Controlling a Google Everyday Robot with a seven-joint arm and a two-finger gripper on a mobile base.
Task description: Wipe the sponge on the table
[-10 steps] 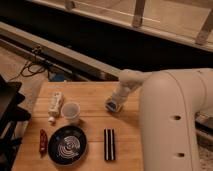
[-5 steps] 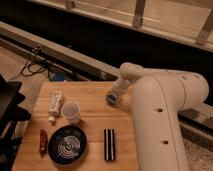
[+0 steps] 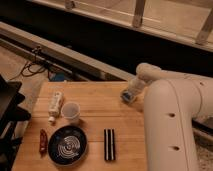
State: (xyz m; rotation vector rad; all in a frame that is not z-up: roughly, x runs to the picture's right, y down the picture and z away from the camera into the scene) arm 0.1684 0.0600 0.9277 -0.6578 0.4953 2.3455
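The light wooden table (image 3: pixel 95 100) fills the lower middle of the camera view. My white arm reaches in from the right and bends down to the table's far right part. The gripper (image 3: pixel 129 96) at its end is shut on the small dark-blue sponge (image 3: pixel 127 98), which is pressed down against the tabletop near the right edge. The arm hides most of the table's right side.
A white bottle (image 3: pixel 55 105) lies at the left beside a clear cup (image 3: pixel 71 111). A dark round plate (image 3: pixel 67 145), a black-and-white striped bar (image 3: pixel 109 144) and a red-handled tool (image 3: pixel 43 141) sit near the front. Black furniture (image 3: pixel 7 107) stands left of the table.
The gripper has slid the sponge away and then to the right across the tabletop, towards the right edge. The arm now covers less of the table's right side.
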